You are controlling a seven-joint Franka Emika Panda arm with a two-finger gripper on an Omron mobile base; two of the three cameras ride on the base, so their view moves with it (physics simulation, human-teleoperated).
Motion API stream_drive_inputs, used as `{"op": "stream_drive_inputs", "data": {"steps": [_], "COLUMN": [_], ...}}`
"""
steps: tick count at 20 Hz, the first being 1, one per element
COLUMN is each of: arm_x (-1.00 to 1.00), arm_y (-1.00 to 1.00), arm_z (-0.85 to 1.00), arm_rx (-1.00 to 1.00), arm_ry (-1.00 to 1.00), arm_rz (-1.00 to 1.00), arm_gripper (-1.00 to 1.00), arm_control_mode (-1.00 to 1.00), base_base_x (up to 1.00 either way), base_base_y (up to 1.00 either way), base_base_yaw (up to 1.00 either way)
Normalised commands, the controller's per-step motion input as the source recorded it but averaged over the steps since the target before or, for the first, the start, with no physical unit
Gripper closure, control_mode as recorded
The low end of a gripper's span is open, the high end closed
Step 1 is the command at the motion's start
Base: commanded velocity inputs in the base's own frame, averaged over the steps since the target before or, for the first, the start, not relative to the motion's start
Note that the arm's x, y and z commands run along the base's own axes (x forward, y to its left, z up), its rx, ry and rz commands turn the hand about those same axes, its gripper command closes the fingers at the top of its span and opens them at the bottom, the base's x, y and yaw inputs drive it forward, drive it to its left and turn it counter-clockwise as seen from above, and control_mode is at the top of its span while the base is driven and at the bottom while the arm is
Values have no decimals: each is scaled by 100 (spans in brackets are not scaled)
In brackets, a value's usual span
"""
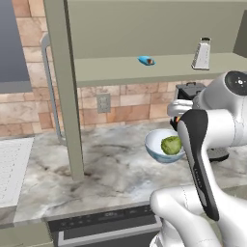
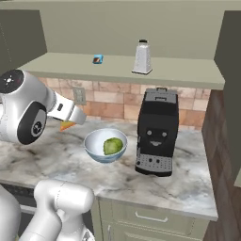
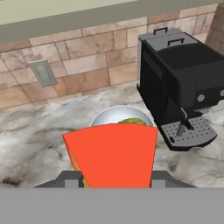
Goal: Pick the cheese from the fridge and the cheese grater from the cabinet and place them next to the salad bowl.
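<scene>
jaws grip the flat red-orange cheese (image 3: 111, 153) wedge above the glossy round salad bowl (image 3: 105, 117)

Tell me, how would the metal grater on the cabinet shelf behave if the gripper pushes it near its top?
The cheese grater stands upright, tall over a small base, so it would probably tip rather than slide. Its smooth metal sides may be slippery. It looks rigid and probably light.

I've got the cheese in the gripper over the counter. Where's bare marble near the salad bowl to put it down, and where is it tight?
Bare marble counter lies left of the salad bowl, toward the wall outlet, and in front of it to the counter edge. Right of the bowl is tight: the coffee machine stands close. The gripper holds the cheese.
</scene>
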Motion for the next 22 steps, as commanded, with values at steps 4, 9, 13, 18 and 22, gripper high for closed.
{"op": "stream_drive_inputs", "data": {"steps": [4,9,13,18,22], "arm_x": [0,0,0,0,0], "arm_y": [0,0,0,0,0], "arm_z": [0,0,0,0,0], "arm_rx": [0,0,0,0,0], "arm_ry": [0,0,0,0,0], "arm_rz": [0,0,0,0,0], "arm_gripper": [100,100,100,100,100], "arm_control_mode": [100,100,100,100,100], "base_base_x": [4,0,0,0,0], "base_base_y": [-1,0,0,0,0], "base_base_yaw": [0,0,0,0,0]}}
